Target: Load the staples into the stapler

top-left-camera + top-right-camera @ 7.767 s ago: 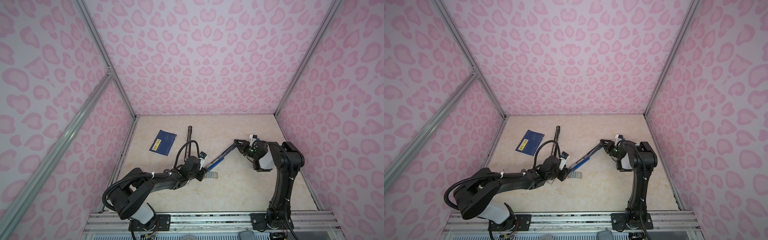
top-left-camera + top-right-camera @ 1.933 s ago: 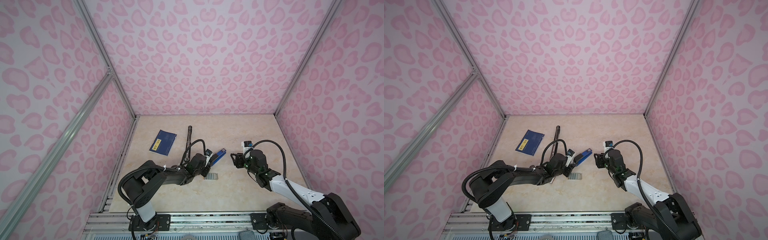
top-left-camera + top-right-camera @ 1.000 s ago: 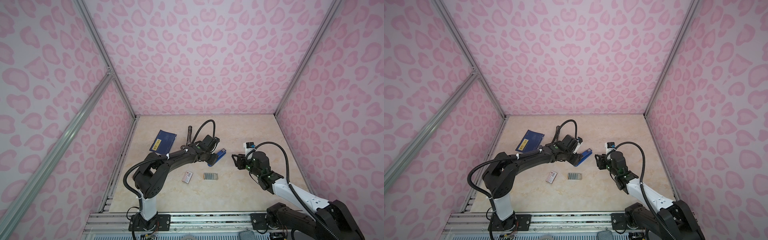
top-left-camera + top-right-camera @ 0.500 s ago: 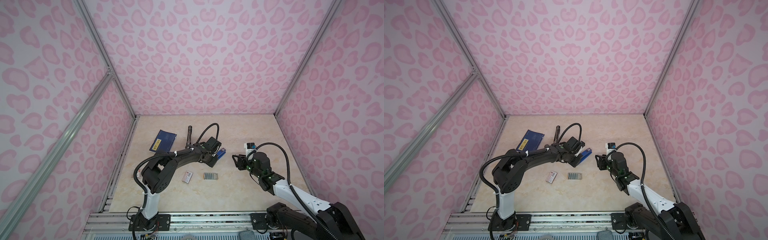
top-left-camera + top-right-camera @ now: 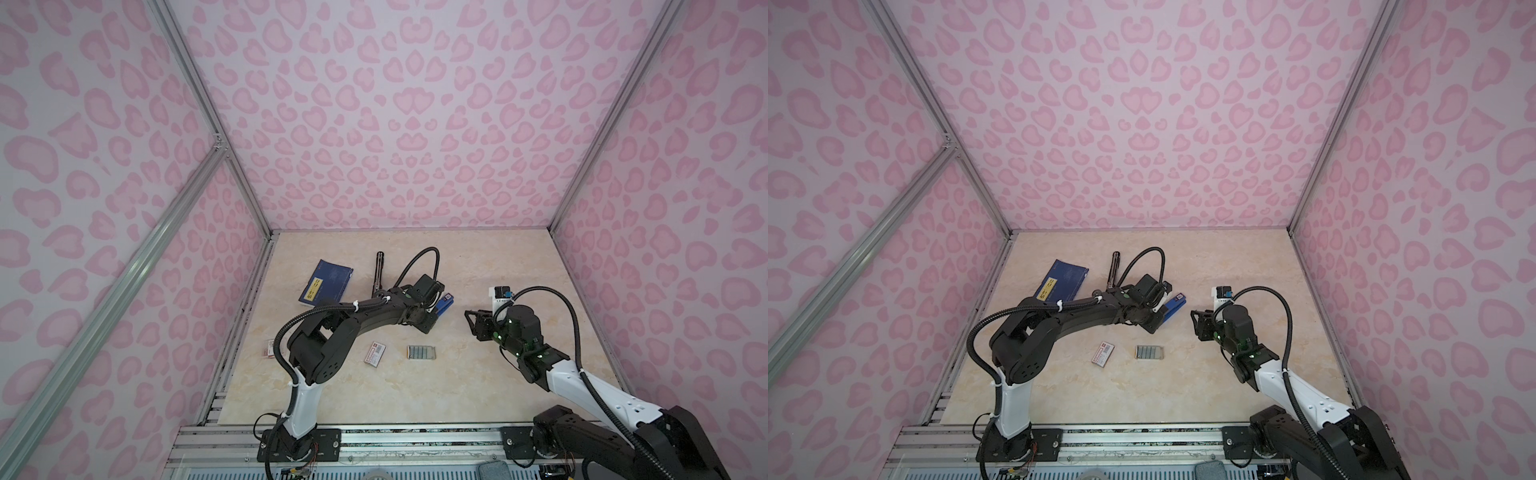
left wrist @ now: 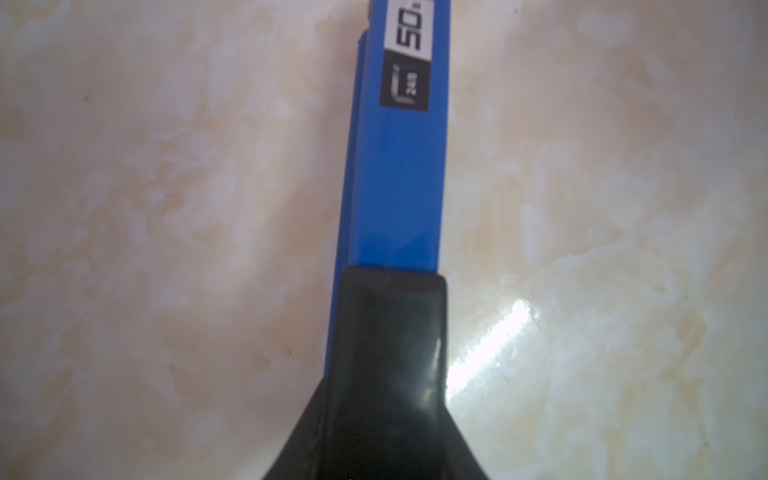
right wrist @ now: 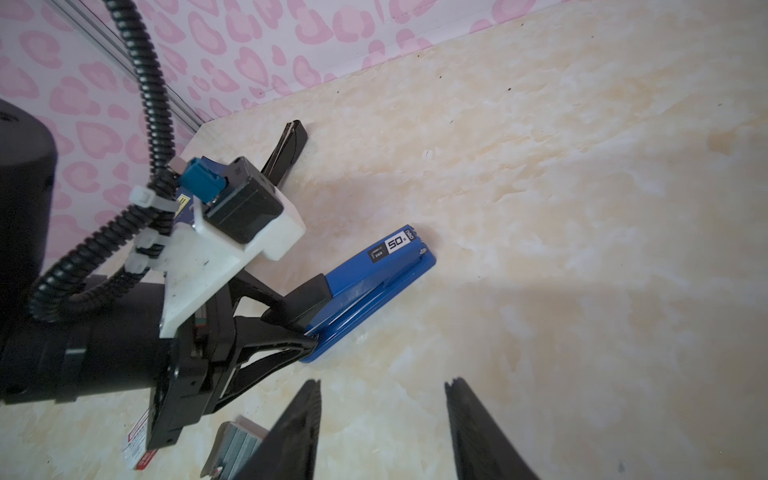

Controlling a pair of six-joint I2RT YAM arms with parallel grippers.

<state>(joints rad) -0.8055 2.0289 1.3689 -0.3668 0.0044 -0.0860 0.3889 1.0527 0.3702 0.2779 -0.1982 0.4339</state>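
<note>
1. The marbled worktop (image 5: 415, 395) is shown whole in both top views.
2. A blue booklet (image 5: 326, 282) is laid toward the far left corner.
3. The left hand (image 7: 312, 318) is clamped on the front end of the blue stapler (image 7: 376, 270), which is rested near the worktop's middle.
4. The right hand (image 5: 473, 324) is held toward the right edge, jaws apart and nothing between them.
5. The staples (image 5: 420, 352) are laid flat between the stapler and the front edge, untouched.
6. A red-and-white box (image 5: 375, 353) is set near them, on the side toward the left edge.
</note>
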